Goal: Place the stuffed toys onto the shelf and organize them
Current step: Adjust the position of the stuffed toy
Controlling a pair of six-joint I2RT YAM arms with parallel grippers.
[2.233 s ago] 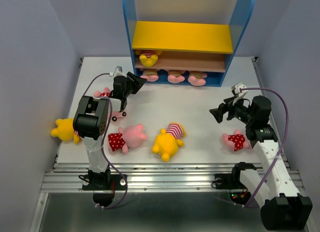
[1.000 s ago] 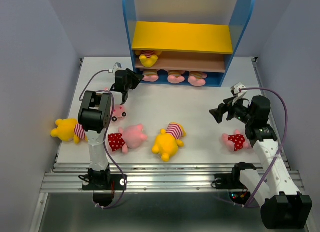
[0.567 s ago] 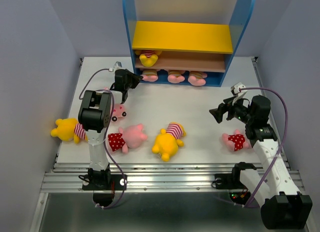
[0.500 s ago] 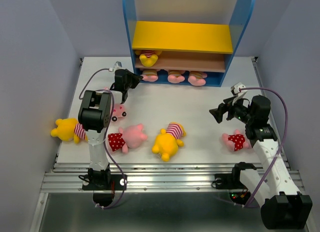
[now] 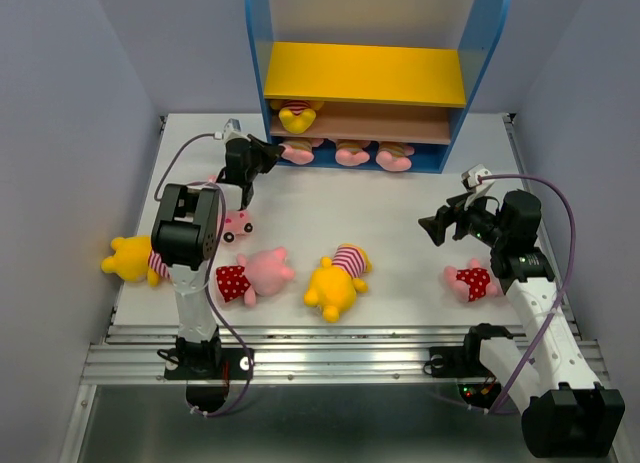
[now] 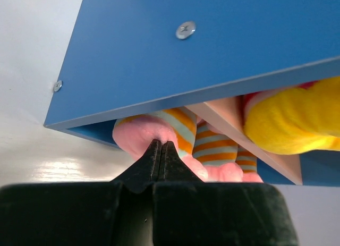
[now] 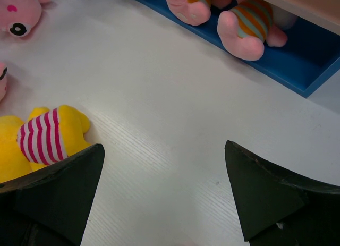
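Note:
The shelf [image 5: 482,43] stands at the back, its blue side panel [image 6: 212,54] filling the left wrist view. One yellow bear [image 5: 295,116] lies on the brown middle board, and three striped pigs [image 5: 352,155] lie on the blue base [image 7: 297,60]. My left gripper [image 5: 268,155] is shut with nothing between its jaws. Its tips [image 6: 161,145] rest against the leftmost striped pig [image 6: 159,129]. My right gripper [image 5: 432,228] hangs open over bare table [image 7: 164,150]. A yellow bear [image 7: 42,140] lies to its left.
Loose toys lie on the table: a pink pig [image 5: 237,221] beside the left arm, a yellow bear [image 5: 130,258] at the far left, a red-dotted pig [image 5: 250,275], a yellow bear [image 5: 337,278] in the middle, and a red-dotted pig [image 5: 470,280] under the right arm.
The left gripper's jaws have closed, and its arm has shifted slightly left by the shelf's lower left corner. The right arm and the loose toys have not moved.

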